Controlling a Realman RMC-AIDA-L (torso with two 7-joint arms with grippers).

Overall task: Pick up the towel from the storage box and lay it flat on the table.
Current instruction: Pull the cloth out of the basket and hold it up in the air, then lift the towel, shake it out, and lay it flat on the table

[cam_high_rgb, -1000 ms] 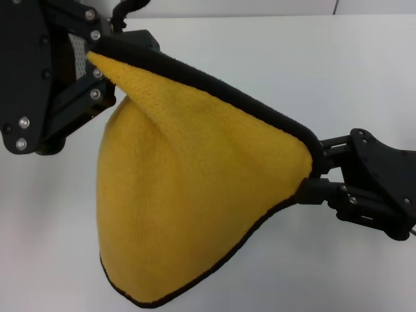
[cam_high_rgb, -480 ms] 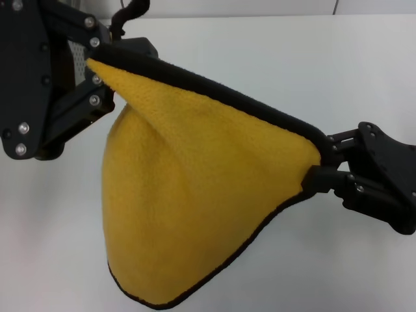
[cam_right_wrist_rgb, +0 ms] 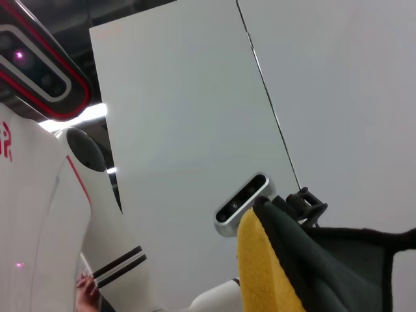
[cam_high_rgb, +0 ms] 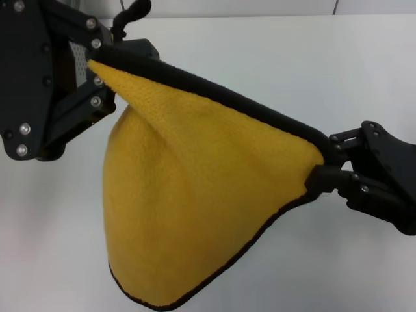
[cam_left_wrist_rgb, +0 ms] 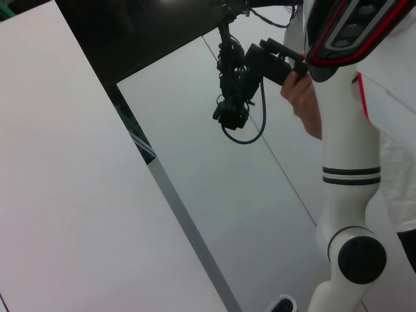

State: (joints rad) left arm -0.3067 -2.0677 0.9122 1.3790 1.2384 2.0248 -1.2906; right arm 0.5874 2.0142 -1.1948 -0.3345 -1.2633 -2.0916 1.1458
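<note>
You see the towel (cam_high_rgb: 188, 195) hanging above the white counter (cam_high_rgb: 325, 71), stretched between both arms. The left end effector (cam_high_rgb: 97, 68) is closed on one corner, the right end effector (cam_high_rgb: 323, 170) on another.

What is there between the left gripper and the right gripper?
In the head view, the towel spans between them: the left gripper pinches one corner, the right gripper the other, and its black-edged top hem runs taut above the table.
</note>
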